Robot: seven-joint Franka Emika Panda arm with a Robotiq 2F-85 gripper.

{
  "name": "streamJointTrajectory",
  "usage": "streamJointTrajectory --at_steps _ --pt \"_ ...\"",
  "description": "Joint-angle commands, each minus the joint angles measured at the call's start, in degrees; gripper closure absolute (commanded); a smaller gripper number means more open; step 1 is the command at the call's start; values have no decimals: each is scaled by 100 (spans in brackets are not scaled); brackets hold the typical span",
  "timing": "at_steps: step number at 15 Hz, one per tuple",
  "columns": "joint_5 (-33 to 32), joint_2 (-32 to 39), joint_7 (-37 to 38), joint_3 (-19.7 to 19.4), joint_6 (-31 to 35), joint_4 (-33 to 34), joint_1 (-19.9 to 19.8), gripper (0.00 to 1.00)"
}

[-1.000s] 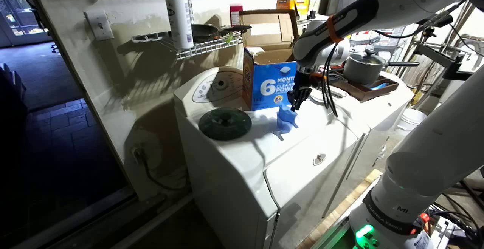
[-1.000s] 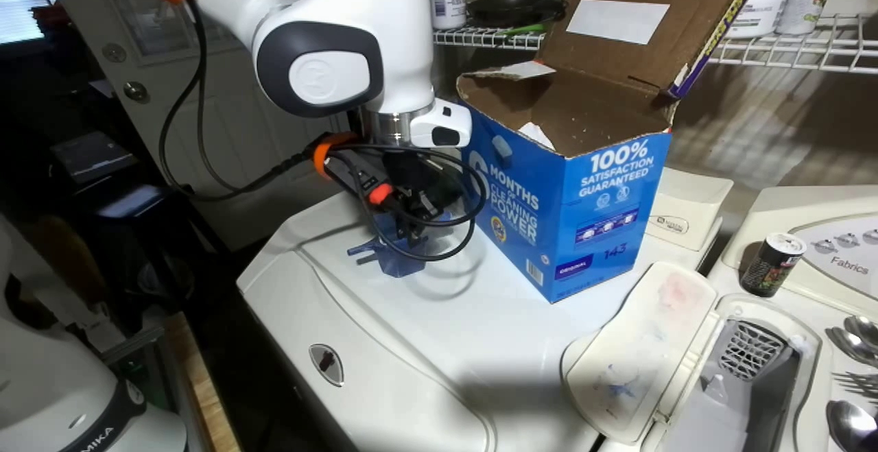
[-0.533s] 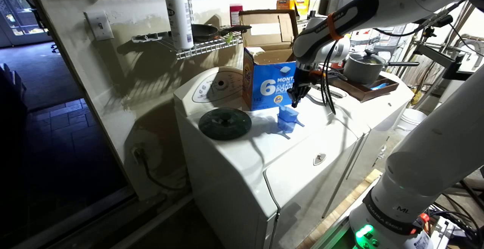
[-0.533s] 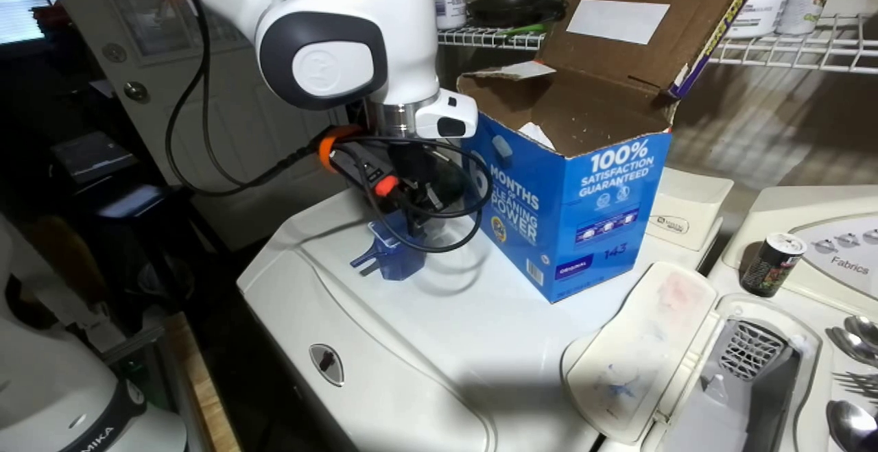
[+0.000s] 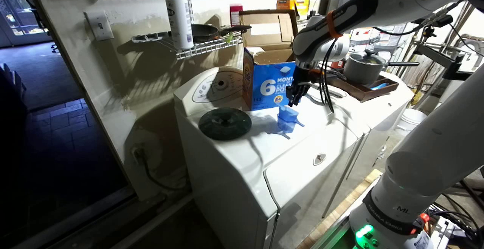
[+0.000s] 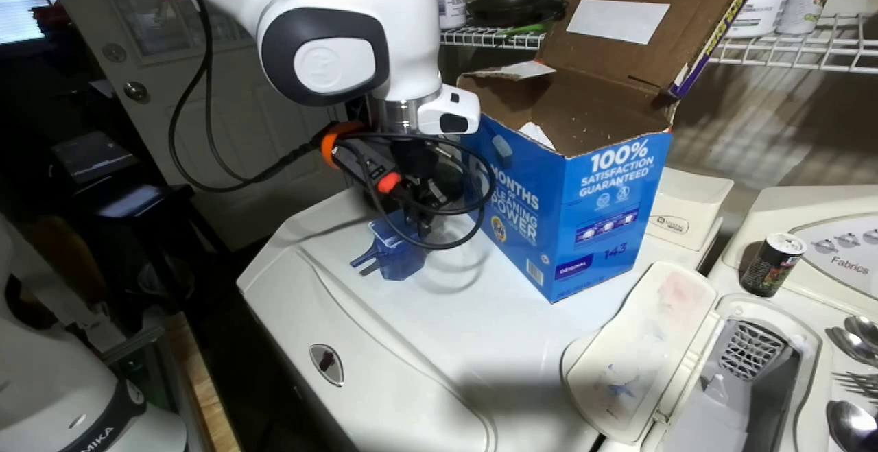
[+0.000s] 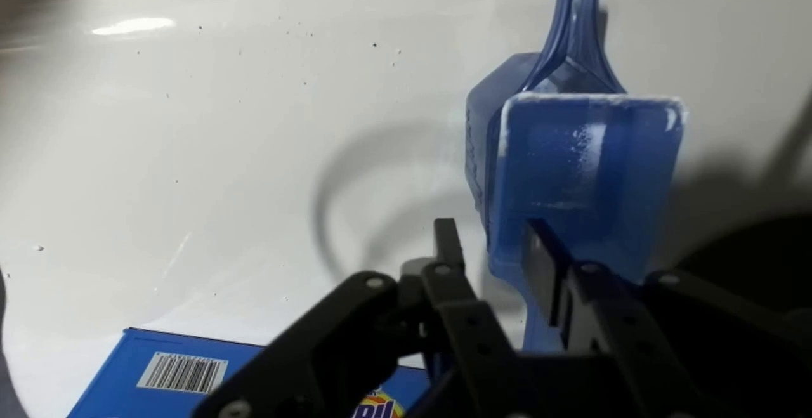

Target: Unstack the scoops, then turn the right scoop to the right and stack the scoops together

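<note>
Two translucent blue scoops sit one on the other on the white washer top. The upper scoop (image 5: 288,113) has its open mouth facing up, and its handle runs under my gripper in the wrist view. The lower scoop (image 5: 286,127) has its handle pointing the opposite way. In the wrist view the upper scoop (image 7: 587,164) covers most of the lower scoop (image 7: 488,113). The pair also shows in an exterior view, with the lower scoop (image 6: 401,265) partly behind a cable. My gripper (image 7: 488,234) is open and empty above the scoops, one finger over the upper scoop, the other beside it.
The open blue cardboard box (image 6: 603,226) stands close to the gripper; its edge (image 7: 120,380) shows in the wrist view. A black round disc (image 5: 225,124) lies beside the scoops. A cable loop (image 6: 473,226) hangs round the gripper. A pot (image 5: 363,68) stands farther off.
My gripper has risen off the scoops, which shifted and turned slightly as it came away. Over the last half second the scoops have stayed still and the gripper has moved a little.
</note>
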Motion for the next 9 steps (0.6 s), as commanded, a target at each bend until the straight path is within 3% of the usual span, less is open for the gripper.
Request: streamJointTrajectory --at_steps 1,4,5,6,7,9 --pt "416 281 -343 -17 -50 209 5 36" --pt "524 440 -506 1 -23 285 -11 15" --pt "556 494 -552 9 -21 315 -16 12" --pt "586 545 -591 17 -31 353 -22 37" --pt "621 593 -635 24 -31 377 -28 47" --pt "727 650 -707 40 -57 421 -37 53"
